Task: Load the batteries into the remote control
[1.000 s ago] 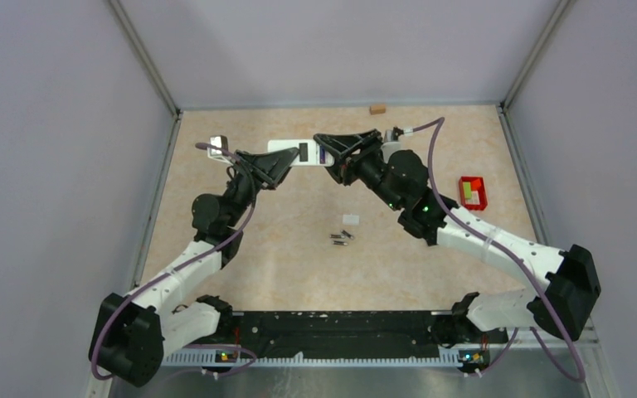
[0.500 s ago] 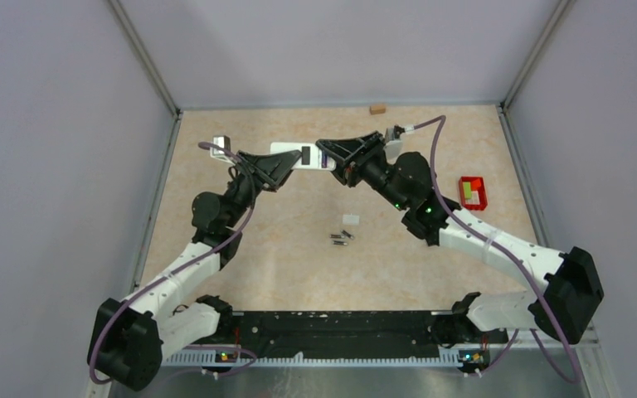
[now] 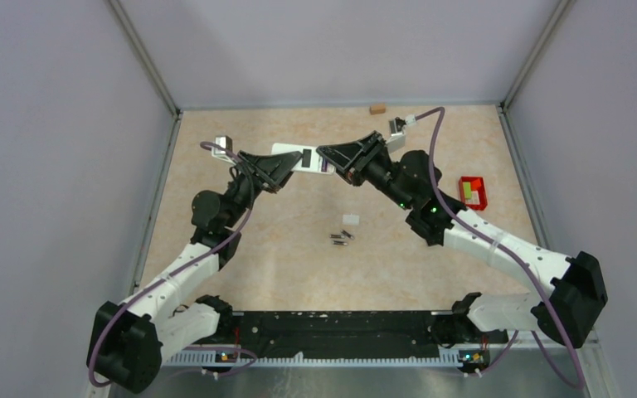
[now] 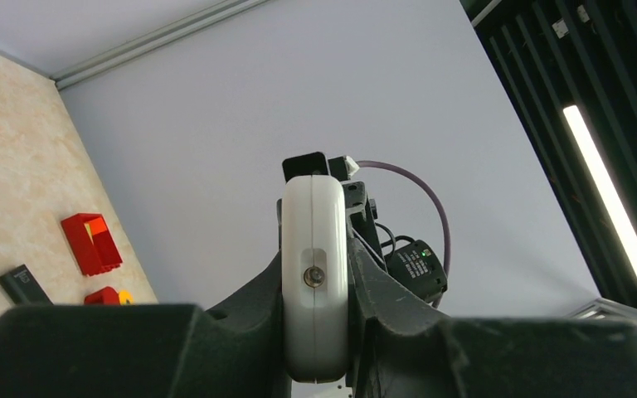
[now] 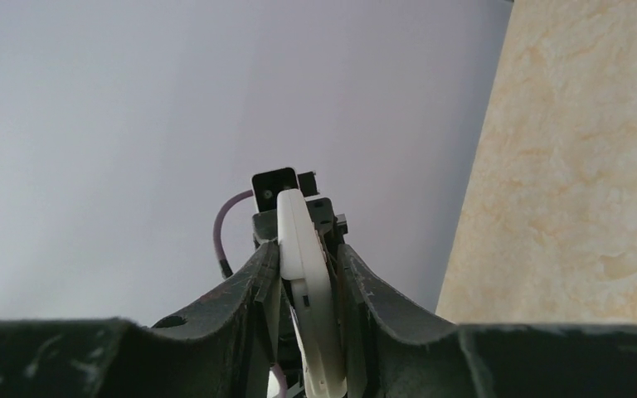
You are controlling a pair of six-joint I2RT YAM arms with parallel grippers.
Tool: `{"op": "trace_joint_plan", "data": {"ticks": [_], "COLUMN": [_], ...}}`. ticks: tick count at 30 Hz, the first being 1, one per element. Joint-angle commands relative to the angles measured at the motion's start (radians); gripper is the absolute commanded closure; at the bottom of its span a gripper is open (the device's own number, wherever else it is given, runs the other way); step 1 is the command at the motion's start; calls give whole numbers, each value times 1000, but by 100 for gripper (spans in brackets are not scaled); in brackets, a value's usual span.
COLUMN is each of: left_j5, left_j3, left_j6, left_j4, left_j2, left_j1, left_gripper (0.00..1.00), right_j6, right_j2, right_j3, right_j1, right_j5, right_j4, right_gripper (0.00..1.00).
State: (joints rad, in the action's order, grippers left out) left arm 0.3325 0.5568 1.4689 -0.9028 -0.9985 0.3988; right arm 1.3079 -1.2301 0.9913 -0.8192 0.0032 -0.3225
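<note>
View from above: remote (image 3: 303, 157) up off table (image 3: 257, 265) at far middle, white, with dark rectangle on its upper face. Clamped at left end by left gripper (image 3: 289, 168); right end lying between tips of right gripper (image 3: 326, 157). Batteries (image 3: 342, 238) loose on table, nearer the arm bases, well apart from remote. Small white piece (image 3: 350, 220) just beyond them. Red bin (image 3: 472, 192) at right, small tan block (image 3: 376, 108) by back wall.

Left wrist: remote (image 4: 314, 282) end-on and upright, pinched between both fingers (image 4: 240, 319), jaws closed tight on it. Red bin (image 4: 91, 243) on table at far left.

Right wrist: remote (image 5: 303, 265) edge-on between fingers (image 5: 261, 282), jaws narrow about it. One finger against it, sliver of dark at the other. Gripping or just short of it, cannot tell.
</note>
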Motion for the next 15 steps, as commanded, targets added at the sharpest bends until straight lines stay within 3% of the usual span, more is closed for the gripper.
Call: {"op": "trace_joint_plan", "data": {"ticks": [1,7,12,15], "left_j5": [-35,23,20,7], "left_j3": [85,102,92,81], "left_j6": [128,240,138,50], "left_j4": [-210,-191,-95,-12], "left_j2": [4,-16,18,52], "left_j1": [-8,-9,-11,-9], "left_gripper": [100,100,100,100], "right_j6": [-168,-273,-248,-221], "right_j2": [-18,-29,-17,0], "right_j3": [-4,41,66,52], "right_j1": [-11,-10,11,27], "right_j5": [-60,-40,-63,-87], "right_j4": [112,117,98,54], "right_gripper": [71,49,37,26]}}
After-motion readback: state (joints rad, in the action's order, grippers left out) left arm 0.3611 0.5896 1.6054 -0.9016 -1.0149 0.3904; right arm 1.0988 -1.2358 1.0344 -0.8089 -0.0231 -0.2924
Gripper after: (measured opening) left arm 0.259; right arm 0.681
